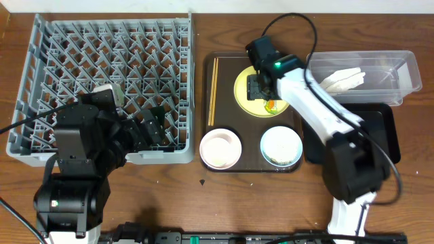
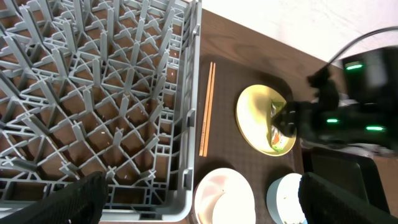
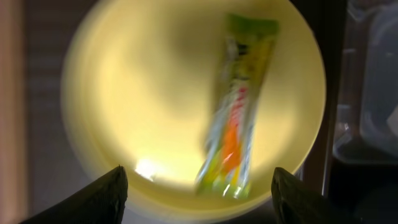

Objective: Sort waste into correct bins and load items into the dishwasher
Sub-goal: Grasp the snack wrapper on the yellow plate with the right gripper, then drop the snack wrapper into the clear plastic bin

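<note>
The yellow plate (image 1: 252,85) sits on the brown serving tray (image 1: 254,166) with the yellow-green wrapper (image 1: 271,105) lying on it. My right gripper (image 1: 260,87) hovers open just above the plate (image 3: 143,93), with the wrapper (image 3: 239,106) between its fingers (image 3: 199,186) and not touched. Chopsticks (image 1: 214,88) lie along the tray's left side. The cream-white bowl (image 1: 221,149) and the light blue bowl (image 1: 281,146) stand at its front. My left gripper (image 1: 146,129) is open and empty over the front right corner of the grey dish rack (image 1: 108,74). The white tissue (image 1: 342,80) lies in the clear tub (image 1: 400,74).
The black tray (image 1: 383,135) lies right of the brown tray, partly under my right arm. In the left wrist view the rack (image 2: 93,93), chopsticks (image 2: 206,109), plate (image 2: 255,112) and both bowls (image 2: 224,196) (image 2: 286,199) show. The clear tub's edge (image 3: 373,74) shows at the right.
</note>
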